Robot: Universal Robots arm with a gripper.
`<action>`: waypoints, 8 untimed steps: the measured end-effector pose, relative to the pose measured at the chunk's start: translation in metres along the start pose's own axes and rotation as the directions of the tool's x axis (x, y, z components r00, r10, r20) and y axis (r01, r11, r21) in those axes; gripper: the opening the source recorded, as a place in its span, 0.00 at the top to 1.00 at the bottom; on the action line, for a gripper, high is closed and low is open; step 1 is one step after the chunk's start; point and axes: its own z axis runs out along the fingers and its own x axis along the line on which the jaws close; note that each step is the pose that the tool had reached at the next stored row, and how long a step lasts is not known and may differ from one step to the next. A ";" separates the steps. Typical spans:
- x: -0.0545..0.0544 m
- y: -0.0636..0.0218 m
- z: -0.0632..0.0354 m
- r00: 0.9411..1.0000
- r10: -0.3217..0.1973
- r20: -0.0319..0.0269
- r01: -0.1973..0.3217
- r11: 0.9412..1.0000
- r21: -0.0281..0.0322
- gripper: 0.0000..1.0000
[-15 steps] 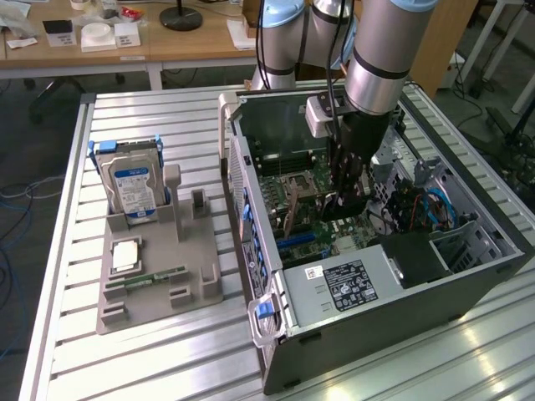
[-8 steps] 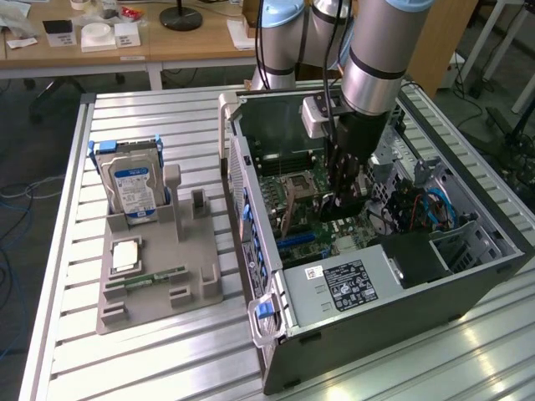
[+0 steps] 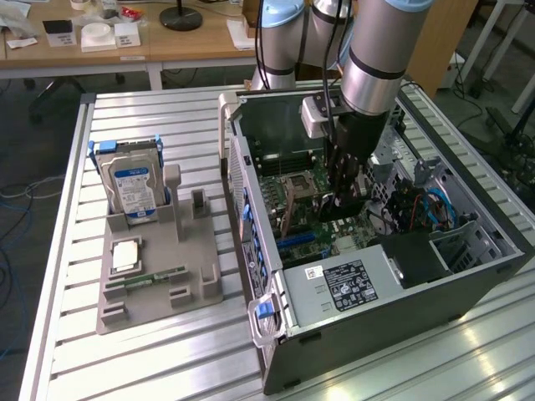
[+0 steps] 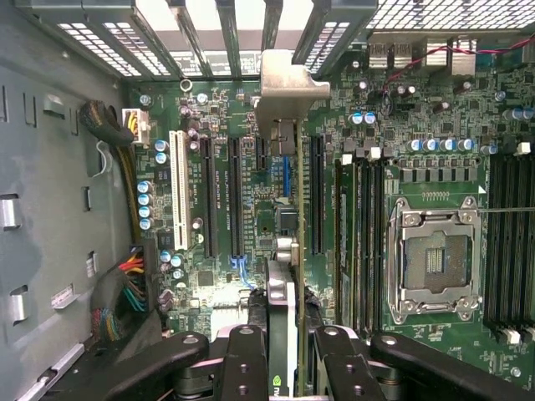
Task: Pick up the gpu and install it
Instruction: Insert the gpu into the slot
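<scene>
The gpu [image 4: 286,242] stands on edge inside the open computer case [image 3: 376,334], with my gripper [image 4: 282,334] shut on its upper edge. Its metal end bracket [image 4: 282,92] points at the slotted rear openings of the case. The card runs along the line of a short blue slot [image 4: 285,175], between two long black expansion slots [image 4: 234,200] on the motherboard [image 4: 418,125]. I cannot tell whether its lower edge touches the board. In the exterior view my gripper [image 3: 343,188] reaches straight down into the case, and the black card [image 3: 338,209] shows just below the fingers.
A CPU socket [image 4: 435,263] and RAM slots lie beside the card. Cable bundles [image 4: 125,292] run along the case wall. On the exterior view's left, a grey fixture [image 3: 159,288] holds a hard drive [image 3: 134,188], a chip [image 3: 125,255] and a RAM stick [image 3: 155,276].
</scene>
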 end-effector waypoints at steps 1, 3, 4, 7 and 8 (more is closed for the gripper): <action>0.000 -0.0007 0.0001 1.000 0.000 0.000 0.000 1.000 -0.003 0.73; 0.000 -0.0022 0.0001 1.000 0.000 0.000 -0.001 1.000 -0.012 0.73; 0.000 -0.0029 0.0001 1.000 0.001 -0.001 -0.001 1.000 -0.016 0.73; 0.000 -0.0031 0.0001 1.000 0.001 -0.001 -0.001 1.000 -0.018 0.73; 0.000 -0.0032 0.0001 1.000 0.001 -0.001 -0.001 1.000 -0.018 0.73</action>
